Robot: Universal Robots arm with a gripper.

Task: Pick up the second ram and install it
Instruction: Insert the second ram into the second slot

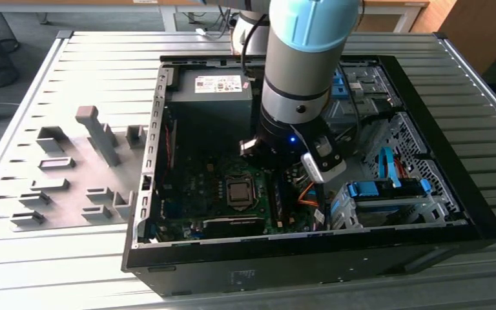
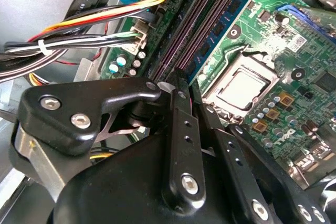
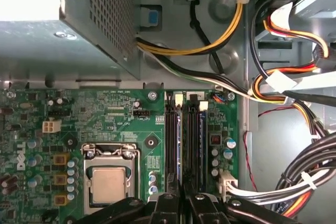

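One tool (image 3: 181,203) hung inside the open computer case (image 1: 454,213), its two fingers (image 2: 181,129) pressed together over the memory slots (image 3: 185,140). One dark blue stick stood seated there between black slot rails, beside one CPU socket (image 3: 107,182).

Matt black plastic pincer (image 2: 181,85); glossy green motherboard (image 3: 110,121); ribbed grey metal table (image 1: 84,71).

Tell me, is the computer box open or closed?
Open. The computer case lies with no side cover on it, so the motherboard and cables inside are in plain sight.
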